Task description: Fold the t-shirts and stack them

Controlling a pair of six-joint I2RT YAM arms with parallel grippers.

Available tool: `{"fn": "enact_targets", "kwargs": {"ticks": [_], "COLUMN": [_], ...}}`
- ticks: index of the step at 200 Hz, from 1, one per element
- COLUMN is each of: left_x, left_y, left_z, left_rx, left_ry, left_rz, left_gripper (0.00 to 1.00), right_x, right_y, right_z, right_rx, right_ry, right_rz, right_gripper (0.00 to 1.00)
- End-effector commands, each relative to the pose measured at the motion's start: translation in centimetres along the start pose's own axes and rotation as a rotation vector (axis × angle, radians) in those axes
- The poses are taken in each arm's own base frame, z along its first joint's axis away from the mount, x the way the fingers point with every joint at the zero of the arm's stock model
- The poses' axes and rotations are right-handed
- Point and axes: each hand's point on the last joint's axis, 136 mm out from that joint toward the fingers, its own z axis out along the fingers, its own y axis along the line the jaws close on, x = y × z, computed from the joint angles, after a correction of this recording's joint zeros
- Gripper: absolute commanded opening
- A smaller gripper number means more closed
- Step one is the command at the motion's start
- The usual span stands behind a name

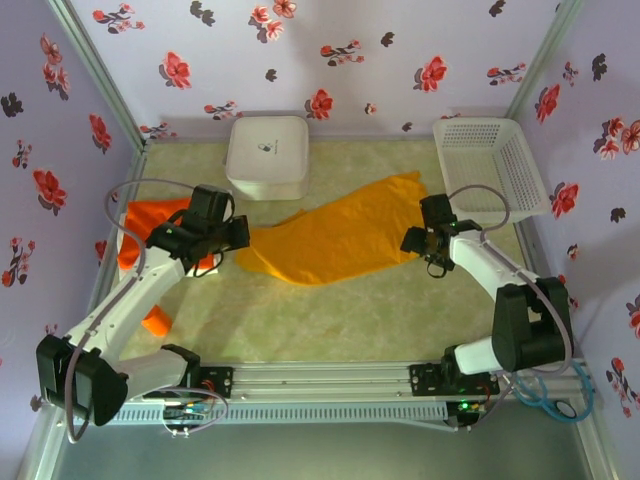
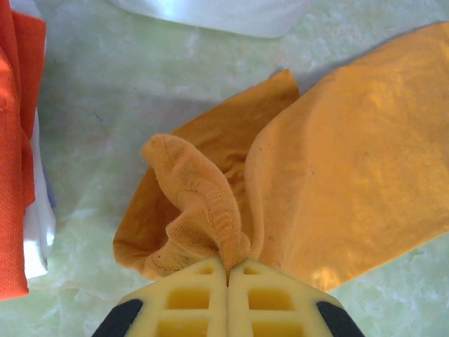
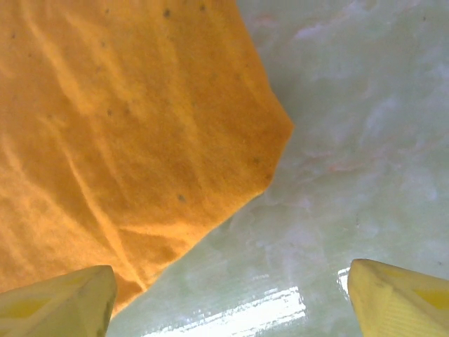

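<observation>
The mustard yellow-orange t-shirt [image 1: 340, 235] lies spread slantwise across the middle of the table. My left gripper [image 1: 235, 240] is shut on its ribbed hem at the left end; in the left wrist view the bunched cloth [image 2: 203, 210] rises from between the closed jaws [image 2: 228, 270]. My right gripper [image 1: 415, 243] hovers open over the shirt's right corner [image 3: 126, 126], its fingers wide apart [image 3: 228, 281], one over cloth and one over bare table. The red-orange t-shirt [image 1: 150, 215] lies folded at the far left, partly under my left arm. A strip of the white t-shirt [image 2: 38, 232] shows beneath it.
A white rounded-square box [image 1: 267, 155] stands at the back, just beyond the mustard shirt. The white lattice basket [image 1: 495, 165] sits at the back right, close behind my right arm. Floral walls enclose the table on three sides. Bare table [image 1: 330, 320] stretches in front.
</observation>
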Motion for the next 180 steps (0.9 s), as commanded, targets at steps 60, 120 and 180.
{"fn": "enact_targets", "kwargs": {"ticks": [60, 120, 180], "left_x": [2.0, 8.5, 14.2], "left_y": [1.2, 1.4, 3.2], "left_z": [-0.5, -0.1, 2.4], "left_rx": [-0.018, 0.057, -0.009], "left_ry": [0.045, 0.176, 0.320], "left_rz": [-0.036, -0.172, -0.222], "left_gripper": [0.00, 0.00, 0.16], "right_x": [-3.2, 1.0, 0.4], "right_y": [0.8, -4.1, -3.3], "right_z": [2.1, -3.0, -2.5], "right_rx": [0.006, 0.080, 0.029], "right_ry": [-0.012, -0.047, -0.088], "right_rz": [0.073, 0.082, 0.102], "right_gripper": [0.03, 0.02, 0.95]}}
